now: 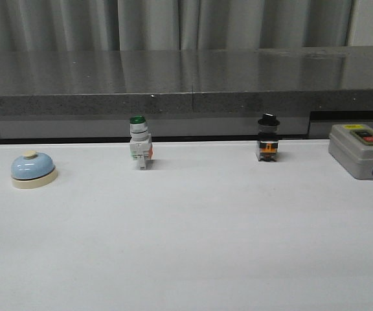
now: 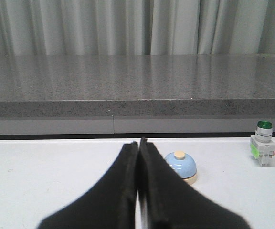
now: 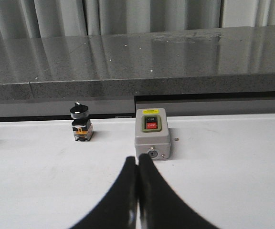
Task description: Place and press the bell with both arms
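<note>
While both arms' jaws sit pressed together holding nothing, the bell (image 1: pixel 33 169) rests untouched on the tabletop (image 1: pixel 193 240), base partly hidden behind the left gripper (image 2: pixel 138 143).

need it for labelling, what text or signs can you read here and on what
"OFF": on the red button of the grey switch box.
Black button above it: white marking, too blurred to read.
Yellow sticker on the box top: too small to read.
Bell, green-capped switch and black-capped switch: no readable text.

A white table (image 1: pixel 193 246) fills the foreground. Behind it, toward 12 o'clock, runs a glossy grey speckled stone counter (image 1: pixel 186 74) that catches soft reflections. Pale grey pleated curtains (image 1: pixel 173 23) hang along the back.
</note>
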Robot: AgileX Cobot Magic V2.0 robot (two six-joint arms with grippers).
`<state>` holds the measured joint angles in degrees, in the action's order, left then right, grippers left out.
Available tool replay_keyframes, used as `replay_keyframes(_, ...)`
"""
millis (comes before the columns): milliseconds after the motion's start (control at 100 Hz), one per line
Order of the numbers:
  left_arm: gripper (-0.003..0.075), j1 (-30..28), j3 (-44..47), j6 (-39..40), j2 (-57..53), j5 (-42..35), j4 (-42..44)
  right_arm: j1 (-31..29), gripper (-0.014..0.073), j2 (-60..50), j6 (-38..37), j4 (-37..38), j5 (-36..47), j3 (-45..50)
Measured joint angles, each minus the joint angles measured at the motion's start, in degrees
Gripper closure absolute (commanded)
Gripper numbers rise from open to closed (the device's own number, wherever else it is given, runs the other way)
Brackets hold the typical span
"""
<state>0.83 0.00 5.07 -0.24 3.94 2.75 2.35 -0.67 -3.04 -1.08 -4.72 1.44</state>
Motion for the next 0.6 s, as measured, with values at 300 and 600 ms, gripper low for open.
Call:
replay_keyframes(300, 0.0741, 0.00, 0.00, 0.00, 0.00, 0.00, 0.00, 0.00, 0.0654, 0.00, 0.00, 0.00, 0.00, 0.00)
replay_keyframes(600, 0.0741, 0.00, -0.36, 0.00, 0.00, 2.11, -0.72, 0.00, 0.0654, 0.00, 0.00, 0.00, 0.00, 0.00)
